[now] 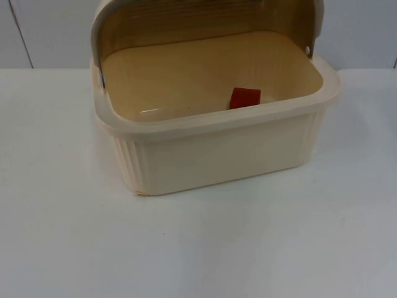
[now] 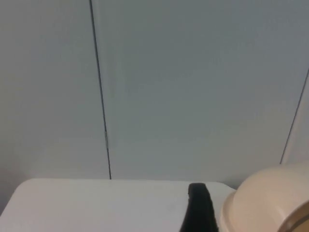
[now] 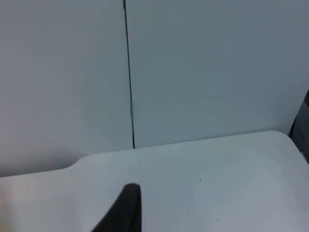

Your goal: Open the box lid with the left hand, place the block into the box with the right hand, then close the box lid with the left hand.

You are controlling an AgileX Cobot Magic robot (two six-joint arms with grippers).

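Top view: cream box (image 1: 217, 146) sits toward the far edge of the tabletop (image 1: 198, 248), its back close to the grey wall (image 1: 49, 31). Lid (image 1: 205, 22) is swung up and back, opaque cream with its inside shaded brown, hinged at both sides. Red block (image 1: 245, 98) lies inside the box on its floor, close to the near wall, right of middle. Wide bare tabletop lies in front of the box and on both sides of it.

Left wrist view: a black fingertip of the left pincer (image 2: 198, 210) stands over the tabletop (image 2: 96, 203), just beside a rounded cream part of the box (image 2: 265, 200); touching or apart, cannot tell. Whether this pincer is open or closed, cannot tell. The tabletop's far edge meets the wall (image 2: 193, 87), which carries a dark vertical seam.

Right wrist view: a black fingertip of the right pincer (image 3: 125, 210) hangs above open tabletop (image 3: 217, 179). Open or closed, cannot tell. A tabletop corner lies near the wall (image 3: 217, 67).
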